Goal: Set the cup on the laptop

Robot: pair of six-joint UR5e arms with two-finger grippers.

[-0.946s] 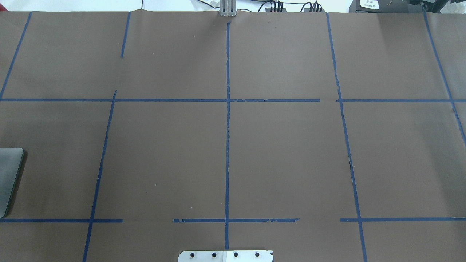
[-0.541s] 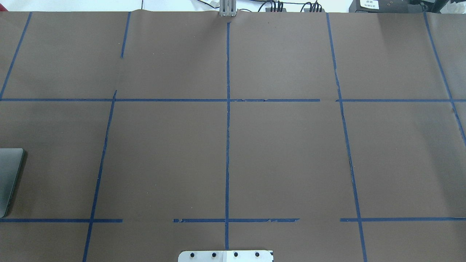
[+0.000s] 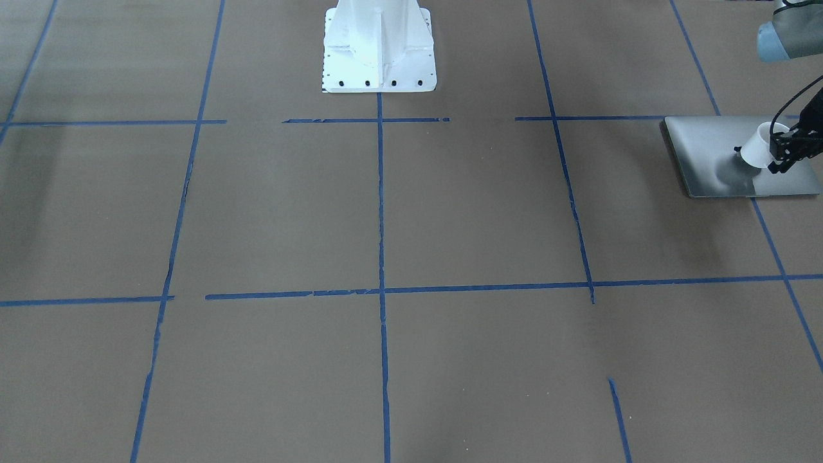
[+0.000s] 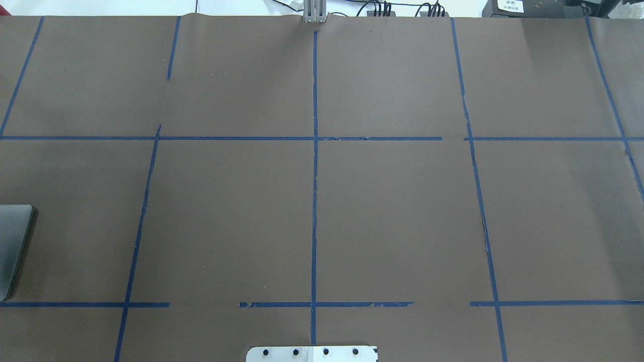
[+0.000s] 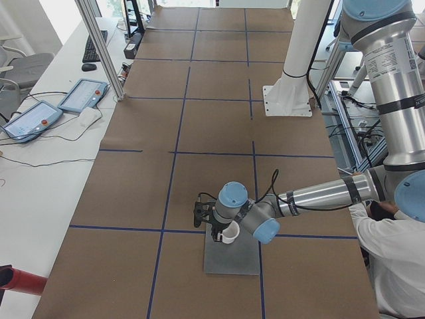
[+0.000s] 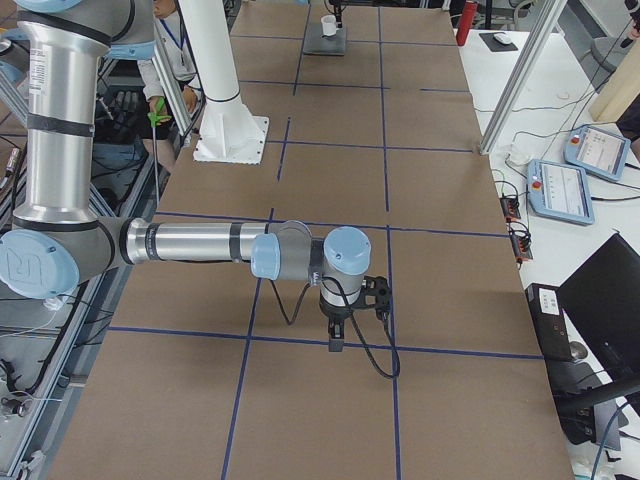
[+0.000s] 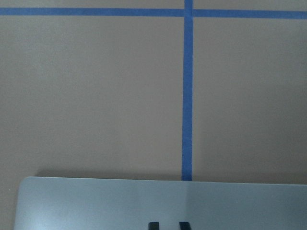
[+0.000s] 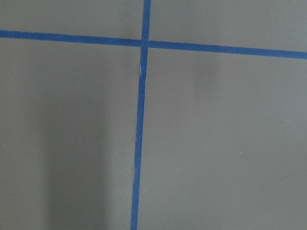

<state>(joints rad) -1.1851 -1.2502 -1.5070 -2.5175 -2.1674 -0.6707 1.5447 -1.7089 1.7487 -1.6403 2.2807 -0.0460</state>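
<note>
The left hand [image 3: 777,157] is closed on the side of the cup [image 3: 756,146], which is over the middle of the laptop [image 3: 704,151] near the left end of the desk [image 3: 450,212]. Whether it touches the lid is unclear. Seen from overhead, the laptop's corner lies just as before. The right hand [image 6: 336,338] hovers low over the desk, and I cannot tell how far open it is.

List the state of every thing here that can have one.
cup: gripped, over the laptop lid; whether it touches the lid is unclear.
laptop: closed, lying flat on the table.
left tool: shut on the cup.
right tool: over bare table, away from the laptop; open or shut cannot be told.
</note>
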